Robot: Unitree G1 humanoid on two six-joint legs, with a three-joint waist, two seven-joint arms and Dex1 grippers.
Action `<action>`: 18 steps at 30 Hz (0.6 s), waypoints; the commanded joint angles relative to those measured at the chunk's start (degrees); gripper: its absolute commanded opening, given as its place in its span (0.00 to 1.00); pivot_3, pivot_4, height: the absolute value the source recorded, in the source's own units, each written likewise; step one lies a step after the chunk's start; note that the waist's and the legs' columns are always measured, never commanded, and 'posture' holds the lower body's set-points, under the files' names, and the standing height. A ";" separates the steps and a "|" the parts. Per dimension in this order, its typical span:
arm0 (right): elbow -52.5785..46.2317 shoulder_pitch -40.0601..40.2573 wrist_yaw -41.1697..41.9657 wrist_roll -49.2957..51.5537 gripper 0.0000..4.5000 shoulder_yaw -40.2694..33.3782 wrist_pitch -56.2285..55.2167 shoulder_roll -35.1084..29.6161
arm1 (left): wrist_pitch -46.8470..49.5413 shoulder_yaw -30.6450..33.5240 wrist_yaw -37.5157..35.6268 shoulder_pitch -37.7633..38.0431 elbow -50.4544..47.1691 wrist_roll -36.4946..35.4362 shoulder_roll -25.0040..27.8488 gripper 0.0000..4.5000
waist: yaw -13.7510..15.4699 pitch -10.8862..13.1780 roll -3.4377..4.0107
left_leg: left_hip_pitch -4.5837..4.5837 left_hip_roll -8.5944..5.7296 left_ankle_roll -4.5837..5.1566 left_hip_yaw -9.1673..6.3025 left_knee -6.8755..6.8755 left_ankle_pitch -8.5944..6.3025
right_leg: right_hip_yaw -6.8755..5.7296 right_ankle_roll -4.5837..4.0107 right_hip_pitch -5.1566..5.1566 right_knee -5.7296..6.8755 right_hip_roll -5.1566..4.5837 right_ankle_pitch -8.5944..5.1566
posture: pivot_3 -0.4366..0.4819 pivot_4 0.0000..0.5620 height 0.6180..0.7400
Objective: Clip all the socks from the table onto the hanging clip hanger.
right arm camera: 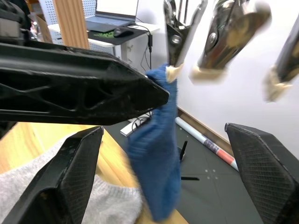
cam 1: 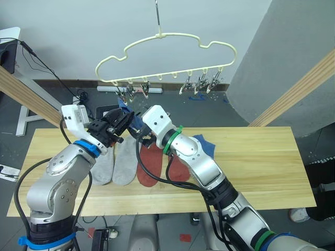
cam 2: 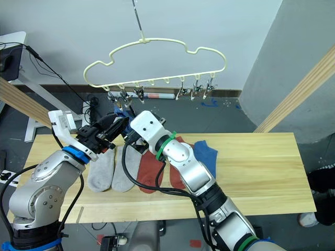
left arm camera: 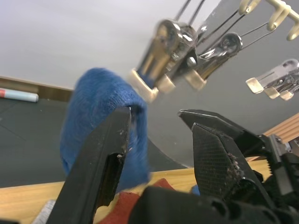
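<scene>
The cream clip hanger (cam 1: 172, 35) hangs over the table's (cam 1: 251, 157) far edge, with a row of metal clips below it. One blue sock (right arm camera: 159, 168) dangles from a clip (right arm camera: 172, 51) near the hanger's left end. My left gripper (left arm camera: 161, 126) is open right under that clip, one finger (left arm camera: 100, 163) against the sock's top. My right gripper (right arm camera: 163, 128) is open too, its fingers wide on either side of the hanging sock. On the table lie two grey socks (cam 1: 118, 163), two rust red socks (cam 1: 149, 164) and a second blue sock (cam 1: 205, 145).
Slanted wooden frame poles stand at the left (cam 1: 26, 97) and right (cam 1: 293, 94) of the table. Several unused clips (cam 1: 201, 82) hang toward the hanger's right end. Cables and a tube (cam 1: 107, 89) lie on the floor behind. A laptop (right arm camera: 117, 11) sits on a far desk.
</scene>
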 commanded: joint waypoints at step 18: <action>-40.95 12.92 14.99 10.56 0.99 -9.76 19.43 -21.90 | -25.11 -10.04 -0.37 3.79 -2.91 23.12 -7.06 0.55 | 1.00 0.00 0.00 | 0.02 -0.01 0.03 0.02 0.08 0.00 | 0.07 0.19 0.03 0.02 0.07 -0.11 | 0.47 0.67 0.68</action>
